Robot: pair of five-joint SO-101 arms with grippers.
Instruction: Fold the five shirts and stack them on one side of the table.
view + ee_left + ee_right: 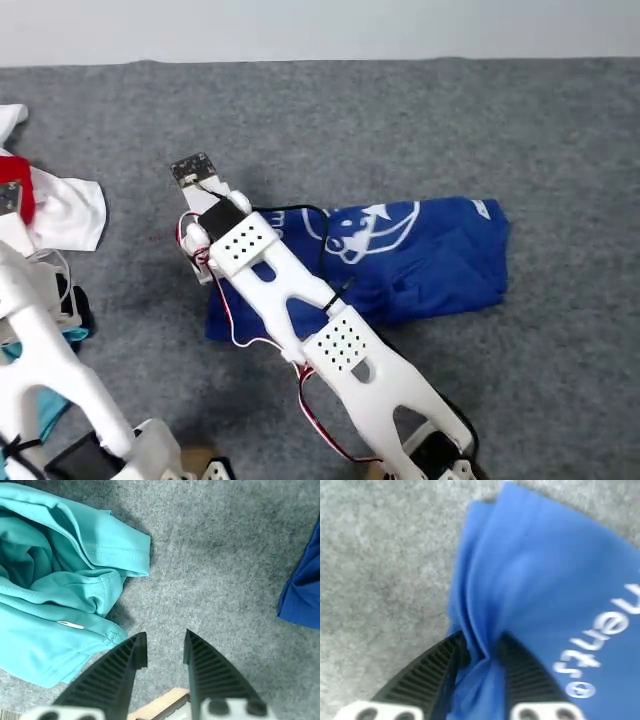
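The blue shirt lay partly folded near the middle of the grey worktop, white print up, its long edges running roughly side to side. In the high view the right arm lay across the shirt's left end. The right claw was closed on a bunched fold at the blue shirt's edge, with cloth pinched between both jaws and bare worktop just beside that edge.

The left claw hung over bare worktop, its jaws a narrow gap apart with nothing between them. The teal shirt lay crumpled near it on one side, its hem edges rumpled and overlapping, clear of the claw. A corner of the blue shirt showed on the other side, well apart. A band of open grey ran between the two shirts.

In the high view the left arm stood at the left edge, over the teal shirt. A white shirt lay loose beyond it, with something red on or against it. Wide open worktop lay behind the blue shirt up to the far edge, where a pale wall began, and also to the shirt's right and front.
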